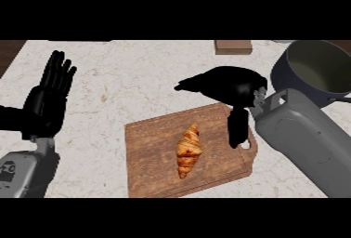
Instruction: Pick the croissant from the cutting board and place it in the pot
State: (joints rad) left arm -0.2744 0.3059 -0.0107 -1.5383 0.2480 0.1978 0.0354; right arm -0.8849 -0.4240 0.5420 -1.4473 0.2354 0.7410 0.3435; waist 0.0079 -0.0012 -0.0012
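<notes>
Right hand (230,86) hovered above the far right corner of the cutting board (154,139), palm down. Its fingers were relaxed and spread, pointing left and slightly far; the thumb (237,128) hung down over the board's right edge. The hand held nothing. Its grey forearm ran in from the lower right, passing just right of the board.

Croissant (188,150) lay on the cutting board, near its middle, just left of the thumb and apart from it. Long axis ran near to far with a slight tilt: far tip pointed up and a little right, near tip pointed down and a little left. The far end was narrow, the body widest around the middle. Nothing touched it.

Cutting board was wooden, rectangular, rotated somewhat on the table (137,74), with a handle hole at its right edge beside the thumb.

Pot (316,69) stood at the far right of the table, beyond the right hand, dark outside and pale inside, its interior showing no contents.

Left hand (49,97) was at the left edge, fingers straight and upright, palm flat, resting well apart from the board.

A brown block (233,46) sat at the far edge of the table, left of the pot.
</notes>
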